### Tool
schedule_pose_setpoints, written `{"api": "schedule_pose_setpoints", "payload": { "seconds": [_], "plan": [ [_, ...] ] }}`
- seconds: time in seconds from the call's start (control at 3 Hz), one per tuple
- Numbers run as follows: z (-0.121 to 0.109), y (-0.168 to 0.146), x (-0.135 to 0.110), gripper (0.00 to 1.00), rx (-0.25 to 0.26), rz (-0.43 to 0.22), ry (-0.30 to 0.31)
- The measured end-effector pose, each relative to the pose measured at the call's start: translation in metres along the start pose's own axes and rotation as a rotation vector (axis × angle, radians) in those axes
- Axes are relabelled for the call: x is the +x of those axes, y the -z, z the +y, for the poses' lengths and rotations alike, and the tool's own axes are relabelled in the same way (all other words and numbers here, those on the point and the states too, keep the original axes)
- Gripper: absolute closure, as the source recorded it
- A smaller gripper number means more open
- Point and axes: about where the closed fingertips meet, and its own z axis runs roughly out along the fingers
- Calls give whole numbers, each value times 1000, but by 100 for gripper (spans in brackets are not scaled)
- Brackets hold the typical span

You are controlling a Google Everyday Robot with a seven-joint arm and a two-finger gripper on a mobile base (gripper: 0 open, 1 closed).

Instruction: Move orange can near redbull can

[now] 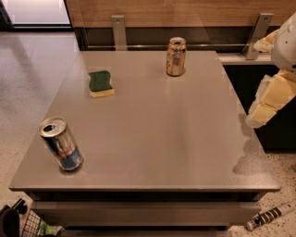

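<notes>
Beside the table (152,139), far from the orange can (175,56), hangs the pincer (264,109), state unclear.

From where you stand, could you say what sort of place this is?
Likely an office break area: grey table with orange can, redbull can and sponge, wood-panelled wall behind. The gripper is in view; arm at right edge.

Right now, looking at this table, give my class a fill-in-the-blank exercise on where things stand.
1. The orange can stands at the table's ___ edge.
2. The redbull can stands near the front ___ corner.
3. The sponge's top is ___.
4. The arm, its tool in view, is beyond the table's ___ side.
Missing: far, left, green, right.
</notes>
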Motion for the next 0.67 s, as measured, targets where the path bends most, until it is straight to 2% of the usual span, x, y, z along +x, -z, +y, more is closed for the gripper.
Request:
{"api": "schedule_pose_setpoints", "payload": {
  "seconds": [0.33, 0.67],
  "plan": [
    [-39, -26, -4, 0, 71, -161, -81],
    [-83, -47, -19, 0, 148, -356, -138]
  ]
}}
